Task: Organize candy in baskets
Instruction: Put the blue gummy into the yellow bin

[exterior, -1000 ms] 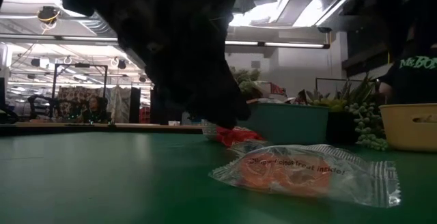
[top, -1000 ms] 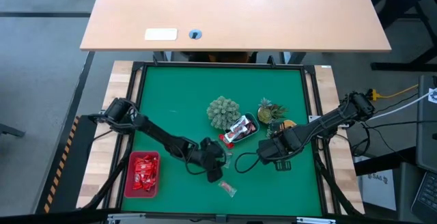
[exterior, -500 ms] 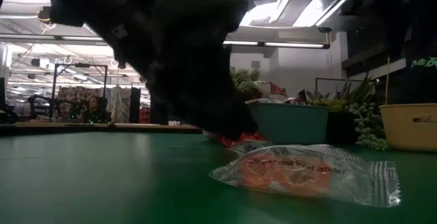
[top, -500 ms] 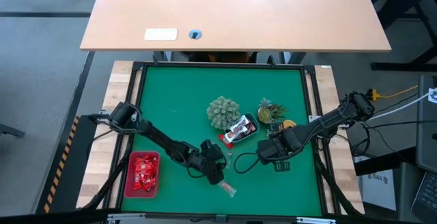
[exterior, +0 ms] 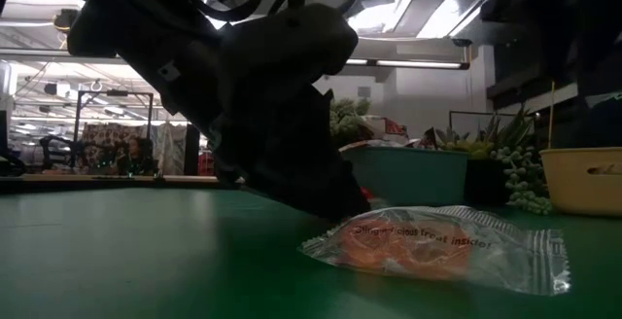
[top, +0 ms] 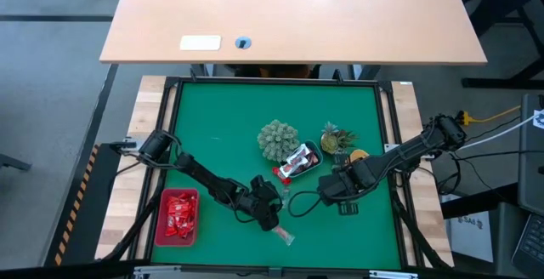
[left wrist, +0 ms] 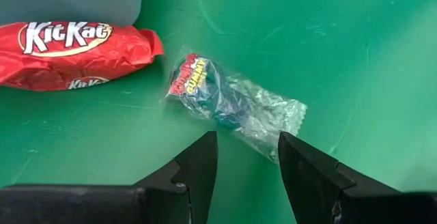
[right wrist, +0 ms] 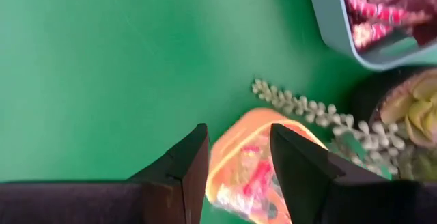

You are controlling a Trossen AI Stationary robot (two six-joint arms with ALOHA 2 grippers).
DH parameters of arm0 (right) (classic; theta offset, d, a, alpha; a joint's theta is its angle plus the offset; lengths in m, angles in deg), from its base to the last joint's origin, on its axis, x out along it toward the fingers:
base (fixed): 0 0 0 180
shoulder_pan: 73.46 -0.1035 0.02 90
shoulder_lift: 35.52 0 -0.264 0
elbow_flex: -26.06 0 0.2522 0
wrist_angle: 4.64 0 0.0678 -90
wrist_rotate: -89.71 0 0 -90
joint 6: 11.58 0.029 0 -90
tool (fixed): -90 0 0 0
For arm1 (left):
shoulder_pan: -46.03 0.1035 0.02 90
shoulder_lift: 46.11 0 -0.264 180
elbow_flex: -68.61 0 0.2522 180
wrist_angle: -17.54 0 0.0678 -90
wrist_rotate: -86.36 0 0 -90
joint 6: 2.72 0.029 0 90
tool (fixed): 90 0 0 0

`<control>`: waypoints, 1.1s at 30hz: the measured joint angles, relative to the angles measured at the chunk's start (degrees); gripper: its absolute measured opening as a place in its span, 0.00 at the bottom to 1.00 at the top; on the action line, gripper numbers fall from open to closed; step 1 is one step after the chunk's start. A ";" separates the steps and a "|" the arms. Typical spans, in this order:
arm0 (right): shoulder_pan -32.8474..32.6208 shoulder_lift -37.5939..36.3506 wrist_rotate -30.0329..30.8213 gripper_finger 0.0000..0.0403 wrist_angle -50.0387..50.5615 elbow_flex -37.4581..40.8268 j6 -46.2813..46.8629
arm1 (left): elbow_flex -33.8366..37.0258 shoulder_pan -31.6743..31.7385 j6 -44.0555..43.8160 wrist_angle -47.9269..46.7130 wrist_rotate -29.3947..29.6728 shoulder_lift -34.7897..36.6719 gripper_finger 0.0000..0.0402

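A clear-wrapped candy (left wrist: 232, 108) (top: 285, 235) (exterior: 437, 246) lies flat on the green mat near the middle. My left gripper (left wrist: 246, 142) (top: 274, 222) is open, slanting down at it, with the fingertips either side of its near end and just short of it. A red KitKat candy (left wrist: 72, 43) lies beside the pale blue basket (top: 318, 162). The red basket (top: 164, 219) holds red candy. My right gripper (right wrist: 235, 138) (top: 342, 196) hangs open, pointing down over the yellow-orange basket (right wrist: 249, 166), which holds candy.
Two green spiky plant ornaments (top: 278, 139) (top: 337, 137) stand behind the blue basket; one trails pale strands (right wrist: 307, 111) near the yellow-orange basket. A black frame (top: 391, 143) borders the mat. The mat's far edge and near right corner lie open.
My left gripper has sunk toward the mat and crept toward the near edge, closing in on the clear-wrapped candy; its fingers have stayed open. In the low view it now hides the red candy behind it. The clear-wrapped candy has not moved.
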 joint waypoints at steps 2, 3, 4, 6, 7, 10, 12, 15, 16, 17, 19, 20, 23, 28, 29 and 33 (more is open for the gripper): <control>0.00 0.00 0.00 0.39 -2.12 0.00 -0.02 | 0.02 0.03 -0.02 0.74 0.00 0.04 0.38; 0.00 0.00 0.00 0.39 -3.42 0.00 -0.02 | 0.03 0.07 -0.08 1.45 -0.16 0.04 0.38; 0.00 0.00 0.01 0.39 -4.84 0.00 -0.02 | 0.07 0.11 -0.08 2.13 -0.29 0.01 0.38; 0.00 0.00 0.00 0.39 -8.23 0.00 -0.37 | 0.09 0.11 -0.11 3.04 -0.51 -0.04 0.38; 0.00 0.00 0.02 0.39 -9.85 0.00 -0.62 | 0.09 0.18 -0.14 3.16 -0.54 -0.07 0.38; 0.00 0.00 0.00 0.39 -13.74 0.00 -1.70 | 0.09 0.41 -1.43 2.78 -0.48 -0.07 0.37; 0.00 0.00 0.00 0.39 -15.03 0.00 -2.37 | 0.09 0.50 -1.44 2.60 -0.28 -0.08 0.36; 0.00 0.00 0.02 0.39 -15.64 0.00 -3.05 | 0.09 0.50 -1.48 2.30 0.71 -0.17 0.31; 0.00 0.00 0.00 0.39 -15.52 0.00 -3.30 | 0.09 0.50 -1.46 2.13 0.88 -0.17 0.28; 0.00 0.00 0.01 0.39 -15.54 0.00 -3.50 | 0.09 0.50 -1.46 2.02 1.01 -0.17 0.26; 0.00 0.00 0.00 0.39 -15.55 0.00 -3.52 | 0.09 0.52 -1.46 1.88 1.25 -0.17 0.20; 0.00 0.00 0.00 0.39 -15.55 0.00 -3.52 | 0.09 0.52 -1.46 1.88 1.33 -0.17 0.17; 0.00 0.00 0.00 0.39 -15.55 0.00 -3.52 | 0.09 0.52 -1.57 1.86 1.39 -0.17 0.08; 0.00 0.00 0.00 0.39 -15.55 0.00 -3.52 | 0.09 0.52 -1.61 2.24 1.34 -0.17 0.01; 0.00 0.00 0.00 0.39 -15.56 0.00 -3.52 | 0.09 0.52 -1.59 2.27 1.33 -0.17 0.01; 0.00 0.00 0.00 0.39 -15.59 0.00 -3.52 | 0.09 0.52 -1.59 2.30 1.31 -0.17 0.00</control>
